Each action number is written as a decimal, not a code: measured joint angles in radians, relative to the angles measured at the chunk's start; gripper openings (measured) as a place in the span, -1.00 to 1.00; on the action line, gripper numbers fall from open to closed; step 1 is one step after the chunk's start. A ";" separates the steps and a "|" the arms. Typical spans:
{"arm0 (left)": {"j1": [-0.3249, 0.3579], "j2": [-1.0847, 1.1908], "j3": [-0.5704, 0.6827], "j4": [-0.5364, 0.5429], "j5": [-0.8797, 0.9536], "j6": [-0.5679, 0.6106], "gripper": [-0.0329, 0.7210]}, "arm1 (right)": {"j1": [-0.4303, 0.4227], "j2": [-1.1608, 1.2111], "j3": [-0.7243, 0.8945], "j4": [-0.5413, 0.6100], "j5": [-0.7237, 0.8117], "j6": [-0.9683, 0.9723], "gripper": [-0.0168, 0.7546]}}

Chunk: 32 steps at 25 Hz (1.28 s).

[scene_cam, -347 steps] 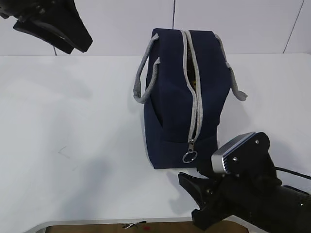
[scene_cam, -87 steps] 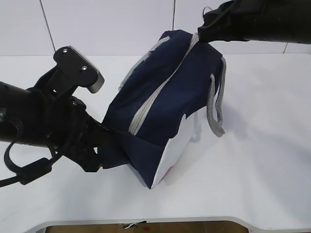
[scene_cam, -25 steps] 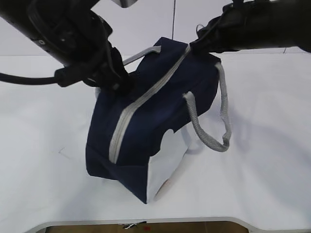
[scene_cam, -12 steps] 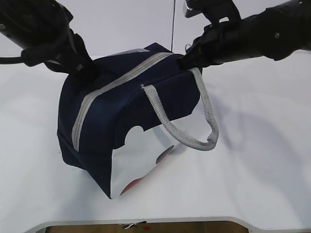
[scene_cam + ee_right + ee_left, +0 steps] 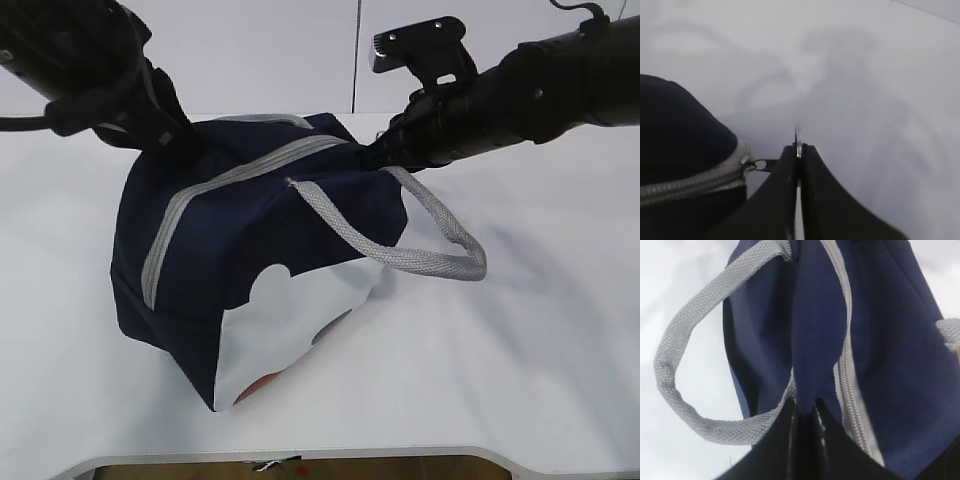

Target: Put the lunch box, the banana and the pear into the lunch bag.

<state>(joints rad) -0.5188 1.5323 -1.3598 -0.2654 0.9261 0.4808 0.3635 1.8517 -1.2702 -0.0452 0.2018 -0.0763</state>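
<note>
The navy lunch bag (image 5: 270, 230) leans tilted on the white table, its white lower panel (image 5: 290, 320) towards me. Its grey zipper (image 5: 230, 180) runs closed along the top. My left gripper (image 5: 185, 148) is shut on a fold of the bag's navy fabric (image 5: 817, 340) at the zipper's left end, as the left wrist view shows (image 5: 807, 402). My right gripper (image 5: 378, 150) is shut on the zipper's ring pull (image 5: 797, 140) at the right end, as the right wrist view shows (image 5: 798, 147). The lunch box, banana and pear are out of view.
One grey handle (image 5: 420, 250) sticks out in the air above the table to the bag's right; the other (image 5: 685, 335) loops beside my left gripper. The table's front edge (image 5: 300, 455) runs close below the bag. A white wall stands behind.
The zipper, open at first, is now closed. Over the last second the bag swung left and settled lower on the table, and the near handle swung out and up to the right.
</note>
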 joint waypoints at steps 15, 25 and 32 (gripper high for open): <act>0.005 -0.011 -0.007 -0.068 0.039 -0.033 -0.01 | -0.002 -0.044 -0.222 0.202 0.370 -0.043 -0.91; 0.005 0.002 -0.177 -0.088 0.012 -0.039 0.37 | -0.002 -0.044 -0.279 0.299 0.448 -0.073 -0.91; 0.005 0.155 -0.268 -0.062 -0.033 -0.040 0.36 | -0.002 -0.044 -0.279 0.333 0.462 -0.094 -0.91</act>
<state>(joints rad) -0.5140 1.6877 -1.6277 -0.3278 0.8934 0.4404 0.3613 1.8081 -1.5496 0.2876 0.6634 -0.1702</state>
